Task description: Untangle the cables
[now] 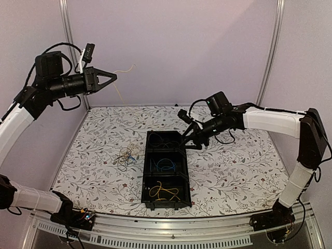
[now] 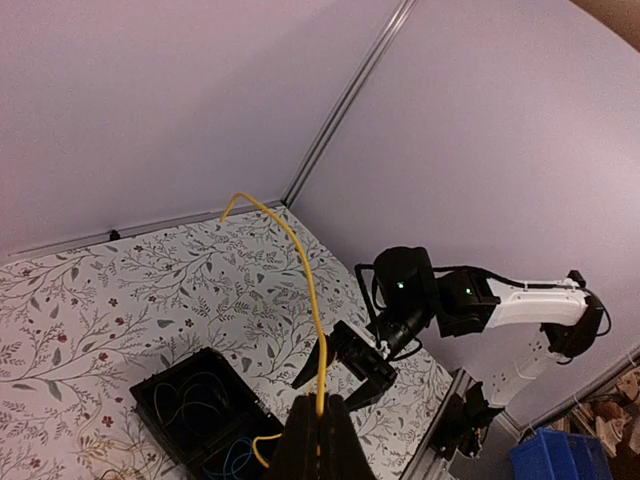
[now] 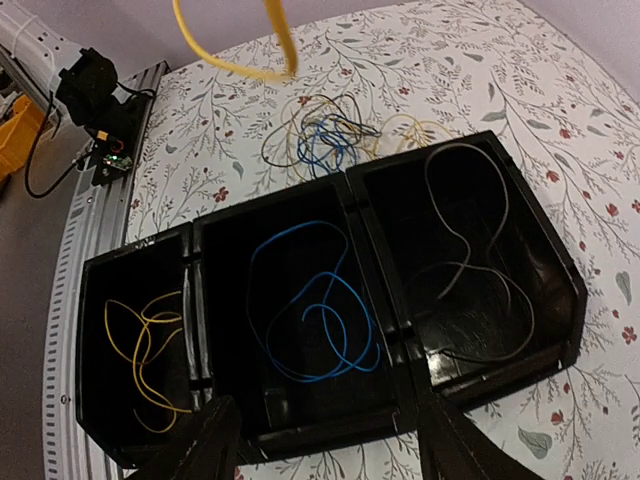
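My left gripper [image 1: 114, 77] is raised high at the back left and is shut on a thin yellow cable [image 1: 120, 78]. In the left wrist view the shut fingertips [image 2: 320, 408] pinch this cable [image 2: 305, 270], which arcs away above the table. A tangled bunch of yellow, blue and dark cables [image 1: 127, 154] lies on the table left of the black tray [image 1: 146, 171]; it also shows in the right wrist view [image 3: 325, 135]. The tray holds yellow cables [image 3: 150, 345], a blue cable [image 3: 320, 300] and a grey cable [image 3: 470, 250] in separate compartments. My right gripper [image 1: 185, 142] is open and empty over the tray's far right edge [image 3: 335, 452].
The table has a floral cloth [image 1: 233, 171] and a metal rail [image 1: 181, 228] at the near edge. Pale walls with metal posts [image 1: 270, 52] close in the back and sides. The left arm's base [image 3: 95, 90] stands at the near left corner.
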`<state>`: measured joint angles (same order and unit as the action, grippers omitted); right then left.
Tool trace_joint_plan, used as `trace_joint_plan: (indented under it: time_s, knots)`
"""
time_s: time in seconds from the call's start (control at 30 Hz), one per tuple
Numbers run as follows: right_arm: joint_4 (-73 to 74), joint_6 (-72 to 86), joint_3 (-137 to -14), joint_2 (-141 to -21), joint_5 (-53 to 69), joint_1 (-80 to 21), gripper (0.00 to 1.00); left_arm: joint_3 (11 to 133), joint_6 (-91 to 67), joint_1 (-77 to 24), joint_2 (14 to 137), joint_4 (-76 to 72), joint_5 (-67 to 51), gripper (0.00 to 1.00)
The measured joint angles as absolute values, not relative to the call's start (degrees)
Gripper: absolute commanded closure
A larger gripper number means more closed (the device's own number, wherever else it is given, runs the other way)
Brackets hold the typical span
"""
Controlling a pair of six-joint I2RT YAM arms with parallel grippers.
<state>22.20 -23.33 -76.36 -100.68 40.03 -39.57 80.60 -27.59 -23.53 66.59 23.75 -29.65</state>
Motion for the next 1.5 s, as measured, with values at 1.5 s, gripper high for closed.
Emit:
trace_joint_plan:
  time_s: [1.5]
  knots:
    - [7.97, -25.47, -49.41, -91.09, 32.64, -15.7, 0.36, 78.24, -18.9, -55.9, 83.9, 43.2, -32.73, 1.0]
